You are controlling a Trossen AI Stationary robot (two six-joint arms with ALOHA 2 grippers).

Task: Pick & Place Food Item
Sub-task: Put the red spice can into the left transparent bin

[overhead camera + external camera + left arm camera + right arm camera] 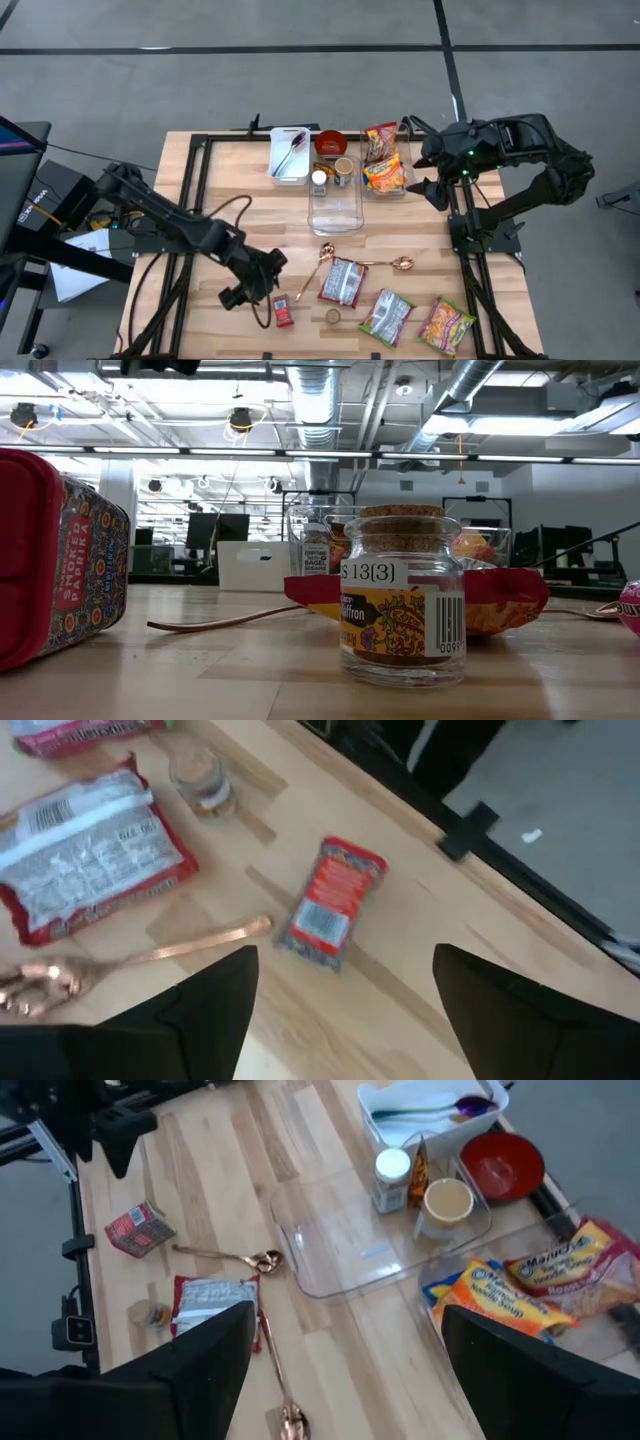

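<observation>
A small red spice tin (283,312) lies flat on the wooden table near its front edge, label up, and shows in the left wrist view (330,905). My left gripper (260,283) hovers open just to its left and above, with the tin ahead of its two fingers (340,1020) and touching neither. A cork-stoppered jar (333,316) stands to the tin's right. A red-and-white packet (343,282) lies beyond the jar. My right gripper (428,175) waits open, raised at the table's right side (345,1370).
Two copper spoons (318,268) lie mid-table. A clear container (335,205), a tray of noodle packets (385,165), a white tray (290,155) and a red bowl (331,143) stand at the back. A green packet (387,317) and a yellow packet (446,326) lie front right.
</observation>
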